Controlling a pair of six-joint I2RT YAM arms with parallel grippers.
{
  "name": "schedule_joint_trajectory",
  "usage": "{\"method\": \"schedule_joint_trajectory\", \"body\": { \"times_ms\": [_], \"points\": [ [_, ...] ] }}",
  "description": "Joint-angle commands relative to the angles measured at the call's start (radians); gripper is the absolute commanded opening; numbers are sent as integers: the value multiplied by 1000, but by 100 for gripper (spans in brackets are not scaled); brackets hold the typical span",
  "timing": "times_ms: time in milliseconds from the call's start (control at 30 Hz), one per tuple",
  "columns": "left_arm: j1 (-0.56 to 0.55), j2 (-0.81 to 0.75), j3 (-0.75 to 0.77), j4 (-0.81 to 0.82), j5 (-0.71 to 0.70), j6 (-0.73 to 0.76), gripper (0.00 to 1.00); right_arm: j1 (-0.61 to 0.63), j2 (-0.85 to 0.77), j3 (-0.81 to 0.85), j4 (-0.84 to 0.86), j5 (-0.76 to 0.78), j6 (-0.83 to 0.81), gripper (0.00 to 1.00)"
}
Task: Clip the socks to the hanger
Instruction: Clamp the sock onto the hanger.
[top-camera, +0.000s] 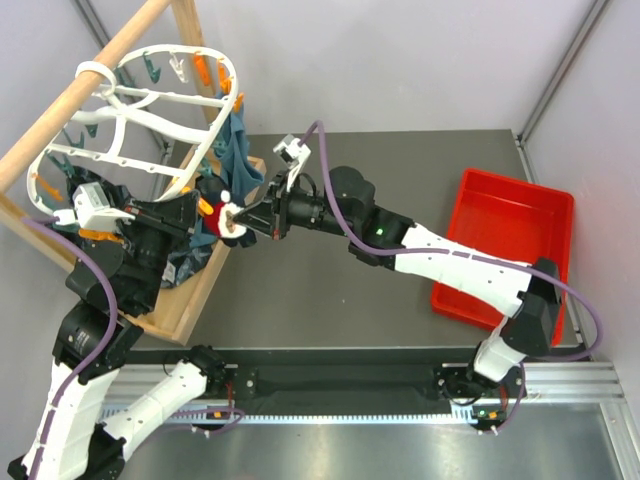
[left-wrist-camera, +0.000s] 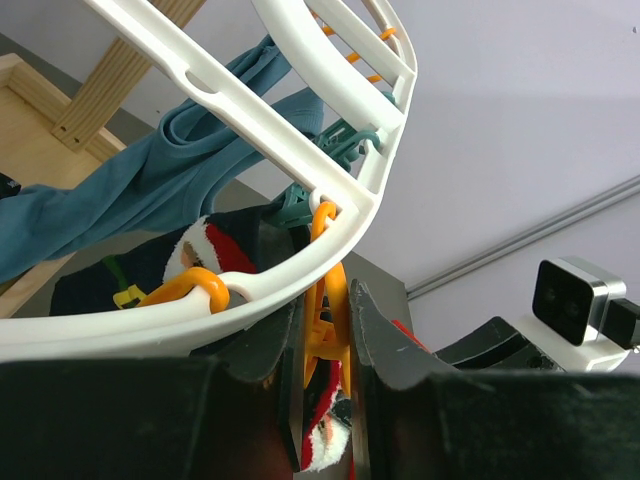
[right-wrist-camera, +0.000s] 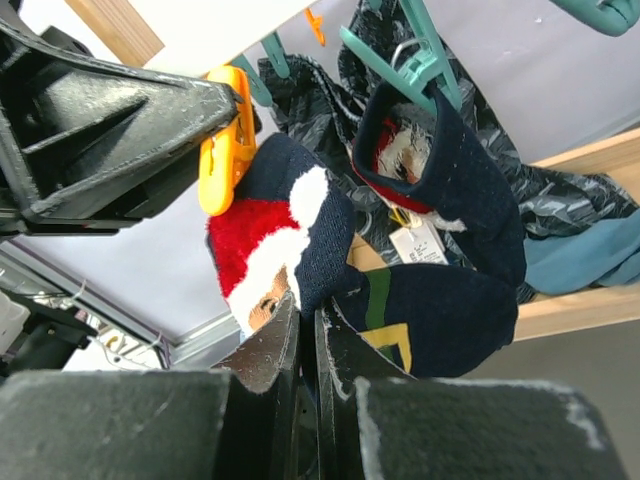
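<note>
We see the left gripper (left-wrist-camera: 325, 305) pinching an orange clip (left-wrist-camera: 322, 340) that dangles from the white hanger (left-wrist-camera: 120, 328). Just right of it, our right gripper (right-wrist-camera: 308, 320) is pressed together on a navy sock (right-wrist-camera: 320, 230), whose navy cuff sits just beside that clip.

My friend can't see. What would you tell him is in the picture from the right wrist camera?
The right gripper pinches a navy sock with a red-and-white Santa face beside an orange clip that the left gripper squeezes. A second navy sock hangs from a teal clip.
</note>
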Motion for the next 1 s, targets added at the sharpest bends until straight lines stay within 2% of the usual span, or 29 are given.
{"method": "schedule_joint_trajectory", "body": {
  "times_ms": [0, 767, 900, 967],
  "points": [
    [-10, 14, -10, -19, 132, -1, 0, 25, 14, 72, 60, -13, 14, 0],
    [-10, -8, -24, -33, 130, -9, 0, 42, 53, 112, 116, -41, 85, 0],
    [-10, -12, -16, -42, 126, -11, 4, 44, 71, 128, 119, -50, 99, 0],
    [-10, -14, -15, -44, 124, -11, 11, 42, 71, 130, 120, -47, 103, 0]
  ]
}}
